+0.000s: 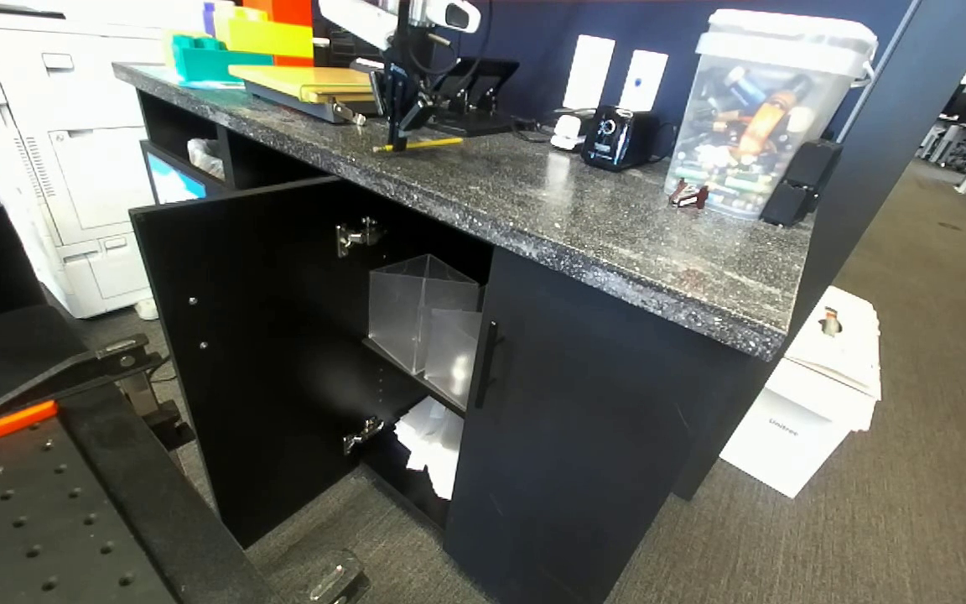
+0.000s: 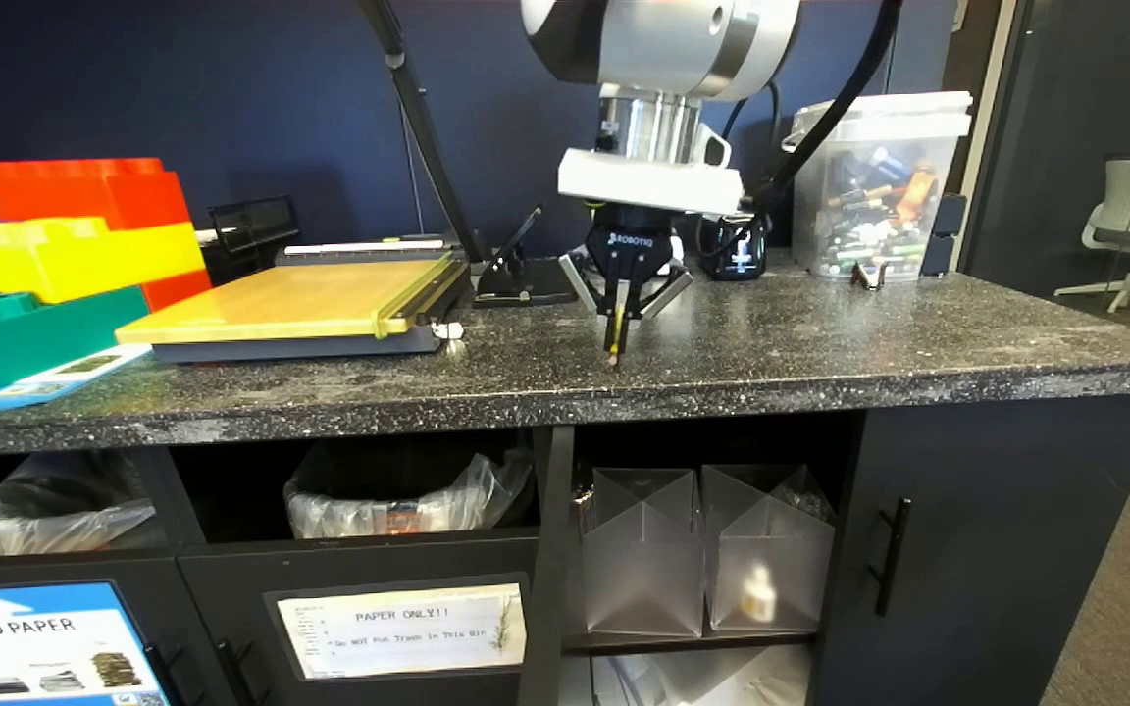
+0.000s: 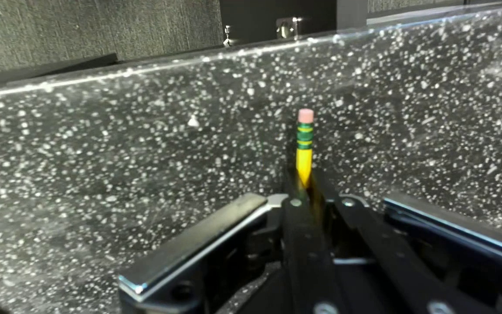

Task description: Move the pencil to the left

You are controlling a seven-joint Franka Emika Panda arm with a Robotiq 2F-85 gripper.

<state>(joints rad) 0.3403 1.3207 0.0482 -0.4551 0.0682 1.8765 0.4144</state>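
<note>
Speckled tabletop (image 2: pixel 820 333) spread beneath the pincer (image 2: pixel 616 340), which was clenched on the pencil (image 3: pixel 304 161) near the front edge (image 2: pixel 722 394). The eraser (image 3: pixel 306 116) poked toward that edge, long axis running front to back, so going left probably meant travelling crosswise, along the edge.

In an exterior view, gripper (image 1: pixel 399 144) is down at the pencil (image 1: pixel 439 143), which sticks out on both sides of it; can't tell if the pencil touches the speckled countertop (image 1: pixel 491 186). Picture left of gripper: flat yellow board (image 1: pixel 303 81), then chunky blocks (image 1: pixel 269 36); lidded clear tub (image 1: pixel 789 39) well off to picture right. Below, cabinet door (image 1: pixel 265 352) open, clear bin (image 1: pixel 397 309) inside; white Unitree box (image 1: pixel 785 440) on the floor (image 1: pixel 785 554).
</note>
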